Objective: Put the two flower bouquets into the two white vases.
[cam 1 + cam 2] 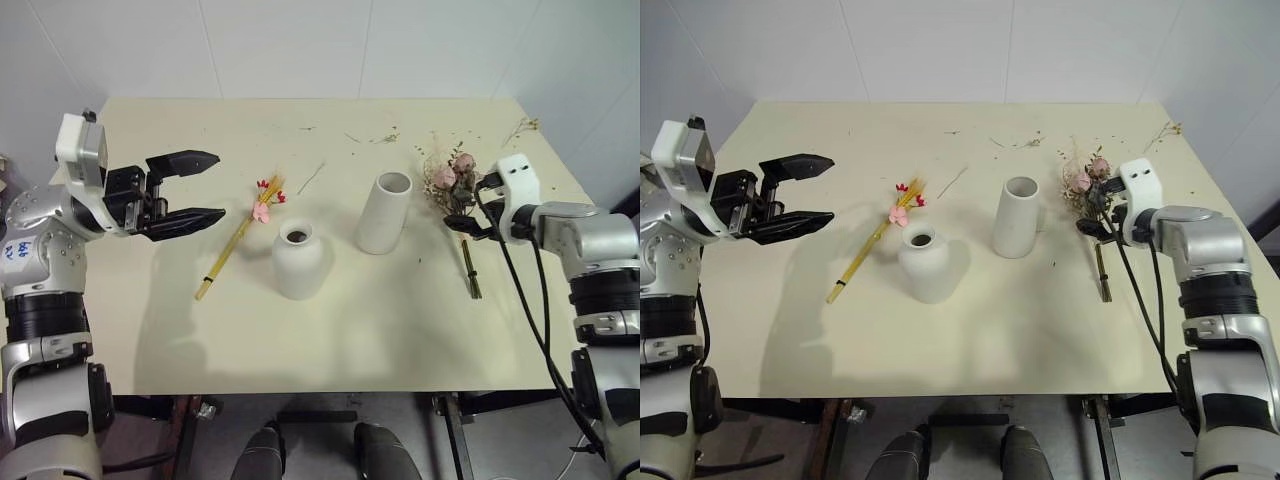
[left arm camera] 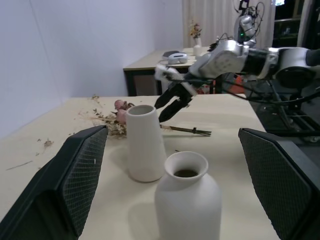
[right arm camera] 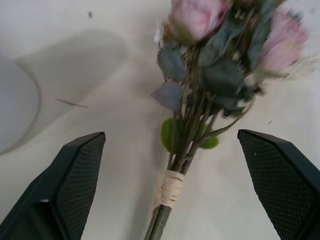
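On the cream table both bouquets are left lying beside empty vases, while both grippers are held wide open, nothing grasped.

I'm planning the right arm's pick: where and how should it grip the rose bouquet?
Grip the rose bouquet on its bundled stems near the pale twine wrap, coming from above. It lies flat on the table and the stems are slim and firm, the heads bulky and fragile. The right gripper, jaws open, is still above that spot.
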{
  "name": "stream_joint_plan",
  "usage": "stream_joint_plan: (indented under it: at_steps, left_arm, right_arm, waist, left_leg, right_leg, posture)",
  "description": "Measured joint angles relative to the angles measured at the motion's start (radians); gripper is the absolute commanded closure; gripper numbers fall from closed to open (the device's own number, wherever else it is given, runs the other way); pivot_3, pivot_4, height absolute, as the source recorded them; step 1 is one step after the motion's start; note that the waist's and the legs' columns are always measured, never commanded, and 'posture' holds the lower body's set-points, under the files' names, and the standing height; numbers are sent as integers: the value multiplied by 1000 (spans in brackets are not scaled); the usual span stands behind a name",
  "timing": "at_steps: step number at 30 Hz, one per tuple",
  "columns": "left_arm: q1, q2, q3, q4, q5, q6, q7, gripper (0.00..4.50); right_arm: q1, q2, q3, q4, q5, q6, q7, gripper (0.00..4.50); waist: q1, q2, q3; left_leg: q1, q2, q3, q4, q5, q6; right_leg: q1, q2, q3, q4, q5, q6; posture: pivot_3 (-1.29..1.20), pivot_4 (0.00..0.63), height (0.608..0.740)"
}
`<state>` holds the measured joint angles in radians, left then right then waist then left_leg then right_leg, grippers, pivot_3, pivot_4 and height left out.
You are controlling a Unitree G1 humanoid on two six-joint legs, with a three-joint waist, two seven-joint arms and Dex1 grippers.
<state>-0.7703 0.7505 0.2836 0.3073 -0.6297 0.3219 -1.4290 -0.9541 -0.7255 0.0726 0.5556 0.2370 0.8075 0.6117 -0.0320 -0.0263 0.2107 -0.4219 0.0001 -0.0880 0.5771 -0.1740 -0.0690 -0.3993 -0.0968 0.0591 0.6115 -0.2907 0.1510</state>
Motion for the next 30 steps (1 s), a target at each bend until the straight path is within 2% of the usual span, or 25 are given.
stream_joint_plan:
  at_steps: [9, 12, 23, 30]
  left_arm:
    - [51, 30, 41, -83, -32, 41, 45, 36]
    - [51, 31, 41, -96, -33, 43, 52, 0]
    - [36, 31, 29, -88, -32, 38, 54, 0]
    - [2, 31, 4, -47, -29, 34, 45, 0]
  right_arm:
    - [-41, 44, 22, 119, -74, -6, 22, 0]
    - [-41, 71, 22, 161, -84, -21, 25, 601]
    - [-53, 91, -25, 217, -102, -72, -2, 4385]
    - [-113, 128, -173, 215, -68, -206, -103, 4465]
  waist:
    - [-2, 0, 0]
    - [-4, 0, 0]
    - [-7, 0, 0]
    - [-20, 0, 0]
  left_leg:
    - [0, 0, 0, 2, 0, 0]
    - [0, 0, 0, 2, 0, 0]
    - [1, 0, 0, 2, 0, 0]
    - [0, 0, 0, 2, 0, -1]
  right_leg:
    - [0, 0, 0, 3, 0, 0]
    - [0, 0, 0, 4, 0, 0]
    - [0, 0, 0, 4, 0, 0]
    - [0, 0, 0, 4, 0, 0]
  posture:
    - [0, 150, 740]
    - [0, 150, 740]
    - [0, 150, 740]
    - [0, 150, 740]
